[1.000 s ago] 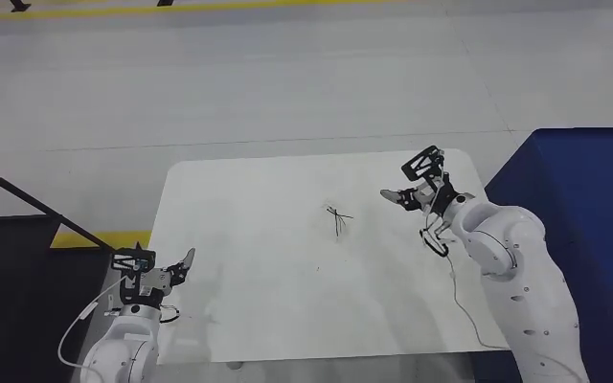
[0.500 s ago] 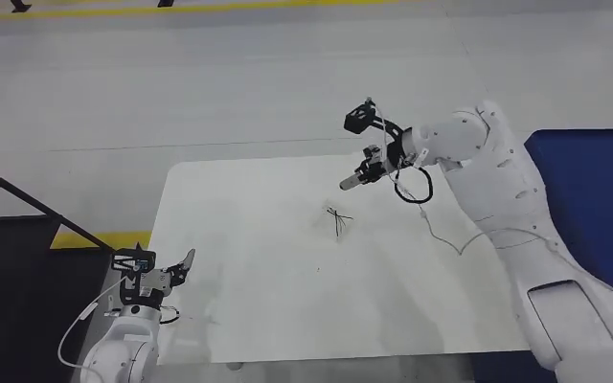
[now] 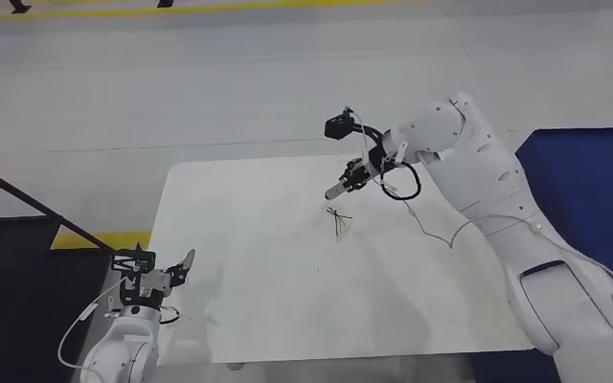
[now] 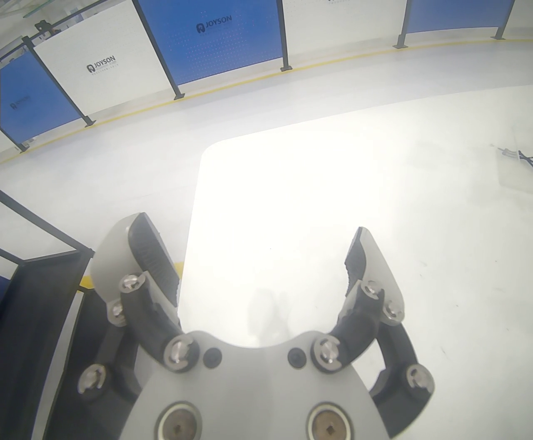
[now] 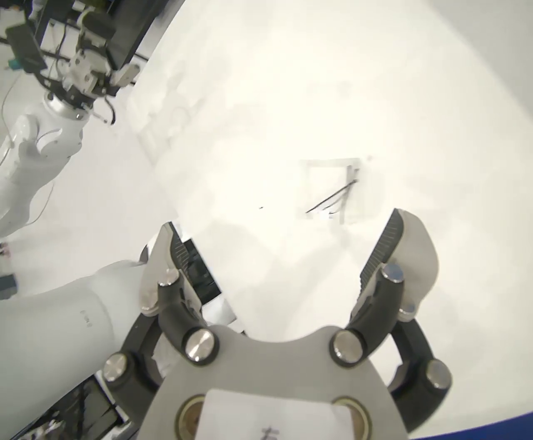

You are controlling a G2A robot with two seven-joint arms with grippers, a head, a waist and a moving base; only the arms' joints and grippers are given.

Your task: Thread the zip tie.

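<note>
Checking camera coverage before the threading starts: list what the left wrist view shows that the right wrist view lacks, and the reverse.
Left wrist view's own: the blue and white barrier panels and the yellow floor line. Right wrist view's own: the right gripper, open above the table. Shared: the table, the zip ties in a clear container on it, and the left gripper, open, near the table's edge.

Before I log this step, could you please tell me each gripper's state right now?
Left gripper: open, empty.
Right gripper: open, empty, near the zip ties.
</note>
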